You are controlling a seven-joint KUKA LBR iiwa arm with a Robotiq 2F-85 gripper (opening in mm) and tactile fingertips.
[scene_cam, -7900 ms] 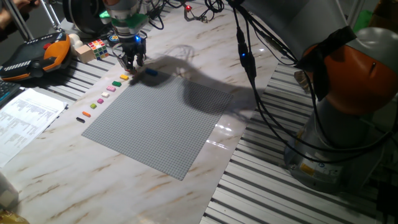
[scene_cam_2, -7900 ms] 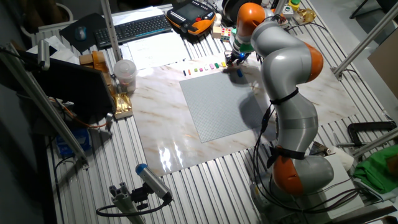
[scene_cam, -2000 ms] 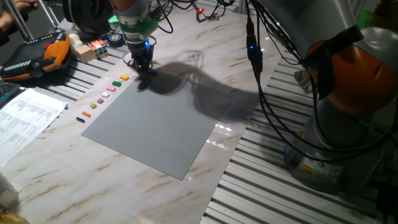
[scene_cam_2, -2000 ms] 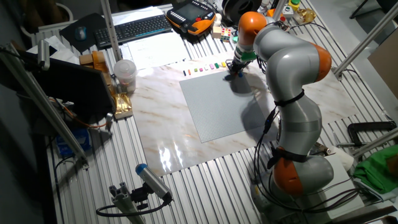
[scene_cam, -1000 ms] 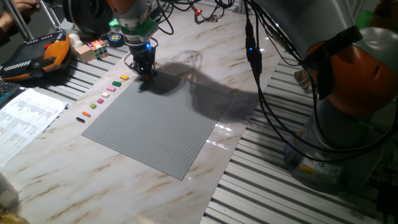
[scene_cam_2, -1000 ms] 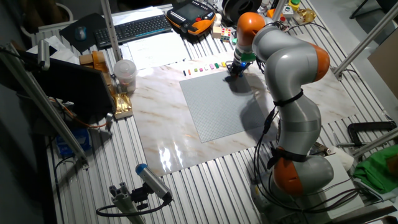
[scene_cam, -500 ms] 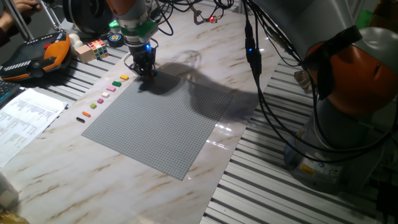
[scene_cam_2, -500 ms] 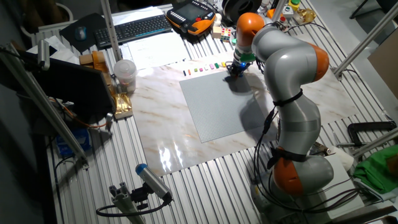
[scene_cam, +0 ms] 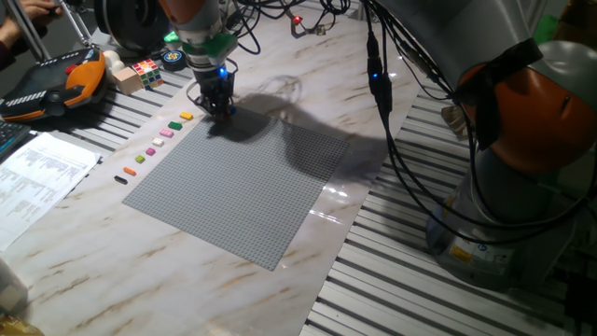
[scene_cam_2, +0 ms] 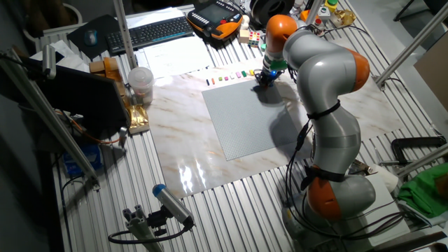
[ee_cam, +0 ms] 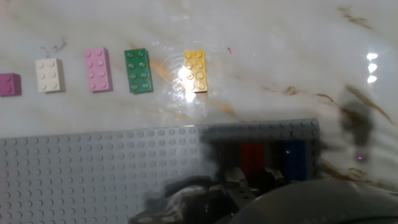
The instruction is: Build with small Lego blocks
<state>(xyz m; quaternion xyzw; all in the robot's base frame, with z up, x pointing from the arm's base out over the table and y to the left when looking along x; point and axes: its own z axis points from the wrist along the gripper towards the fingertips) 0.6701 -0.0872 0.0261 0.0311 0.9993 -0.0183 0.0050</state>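
My gripper [scene_cam: 219, 105] is down at the far corner of the grey baseplate [scene_cam: 242, 182], also seen in the other fixed view as the gripper [scene_cam_2: 264, 78]. In the hand view a red brick [ee_cam: 251, 157] and a blue brick [ee_cam: 296, 158] sit side by side on the baseplate [ee_cam: 93, 174] near its corner. The blurred dark fingertips [ee_cam: 231, 182] are right below the red brick. Whether they grip it is unclear. Loose small Lego blocks lie in a row on the marble: yellow [ee_cam: 195, 70], green [ee_cam: 137, 70], pink [ee_cam: 97, 69], white [ee_cam: 49, 75], magenta [ee_cam: 9, 84].
The row of bricks [scene_cam: 154, 147] runs along the baseplate's left edge, ending in orange and black ones. A puzzle cube [scene_cam: 145, 71], a teach pendant [scene_cam: 56, 82] and a paper sheet [scene_cam: 37, 177] lie to the left. Cables [scene_cam: 378, 84] hang above the table.
The gripper went from the loose bricks beside the plate to the baseplate's far corner, and has barely moved over the last second.
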